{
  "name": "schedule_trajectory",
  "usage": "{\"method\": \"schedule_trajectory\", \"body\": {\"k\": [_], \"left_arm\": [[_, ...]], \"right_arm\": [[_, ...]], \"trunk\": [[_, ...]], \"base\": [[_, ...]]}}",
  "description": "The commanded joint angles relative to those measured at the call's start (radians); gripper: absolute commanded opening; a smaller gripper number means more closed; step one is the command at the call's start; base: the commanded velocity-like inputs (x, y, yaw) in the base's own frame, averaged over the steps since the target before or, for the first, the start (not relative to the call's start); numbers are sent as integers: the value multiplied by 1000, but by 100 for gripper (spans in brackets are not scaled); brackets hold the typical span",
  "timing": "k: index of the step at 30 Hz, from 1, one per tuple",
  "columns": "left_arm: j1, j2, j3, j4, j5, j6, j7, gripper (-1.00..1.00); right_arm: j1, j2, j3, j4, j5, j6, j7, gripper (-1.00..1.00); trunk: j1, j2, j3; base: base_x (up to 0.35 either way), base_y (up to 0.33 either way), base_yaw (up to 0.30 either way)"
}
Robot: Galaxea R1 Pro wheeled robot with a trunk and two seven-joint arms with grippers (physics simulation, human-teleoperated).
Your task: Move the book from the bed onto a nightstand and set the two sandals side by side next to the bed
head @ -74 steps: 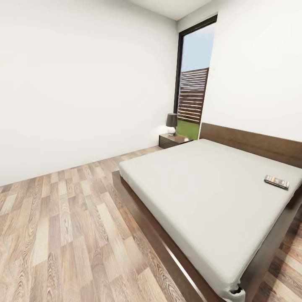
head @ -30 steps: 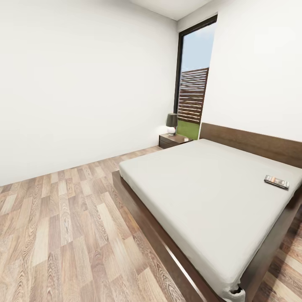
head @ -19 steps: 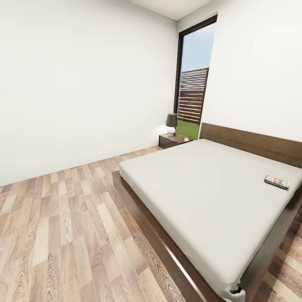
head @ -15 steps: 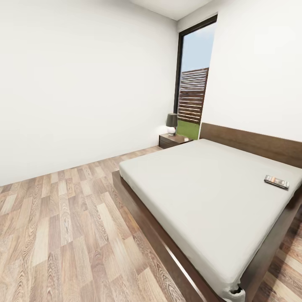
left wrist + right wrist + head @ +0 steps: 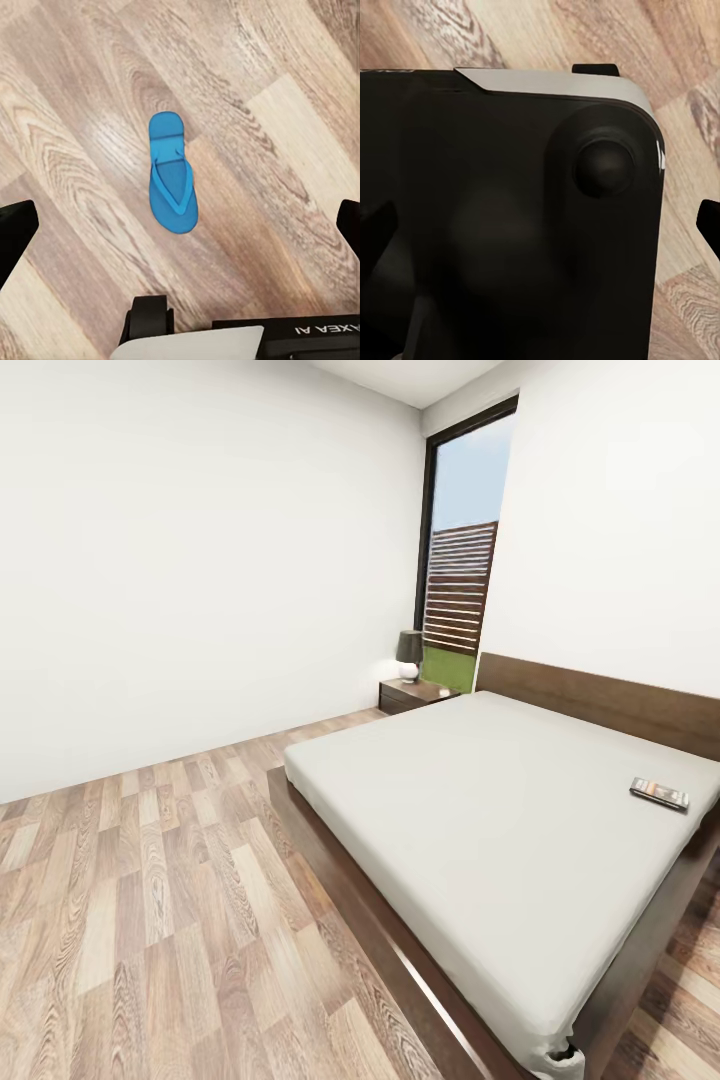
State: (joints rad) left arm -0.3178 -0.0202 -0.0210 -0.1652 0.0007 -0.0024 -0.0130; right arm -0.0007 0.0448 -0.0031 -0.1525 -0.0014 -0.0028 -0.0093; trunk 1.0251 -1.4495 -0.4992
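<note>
The book (cover unreadable) lies on the bed near its far edge.

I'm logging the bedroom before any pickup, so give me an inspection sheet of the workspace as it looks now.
Surface: wood-plank floor, bare around the bed.
Job's things: book flat on the mattress near the headboard; one blue sandal flat on the floor below the left gripper; nightstand beside the headboard.
Clutter: lamp on the nightstand.
Grippers: left jaws spread wide, holding nothing; right gripper, cannot tell.
Cables: nothing seen.
Surroundings: white walls, tall window, fence outside.
</note>
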Motion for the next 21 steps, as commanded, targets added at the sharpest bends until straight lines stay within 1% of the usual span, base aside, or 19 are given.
{"method": "schedule_trajectory", "body": {"k": [1,21], "left_arm": [[-1,0,-2,0,0,1,-3,100],[-1,0,-1,1,-1,11,-12,100]], "right_arm": [[0,0,-1,-1,0,0,-1,100],[-1,1,-1,-28,0,0,-1,100]], "trunk": [[0,0,-1],[0,0,-1]], "base": [[0,0,0],[0,0,0]]}}
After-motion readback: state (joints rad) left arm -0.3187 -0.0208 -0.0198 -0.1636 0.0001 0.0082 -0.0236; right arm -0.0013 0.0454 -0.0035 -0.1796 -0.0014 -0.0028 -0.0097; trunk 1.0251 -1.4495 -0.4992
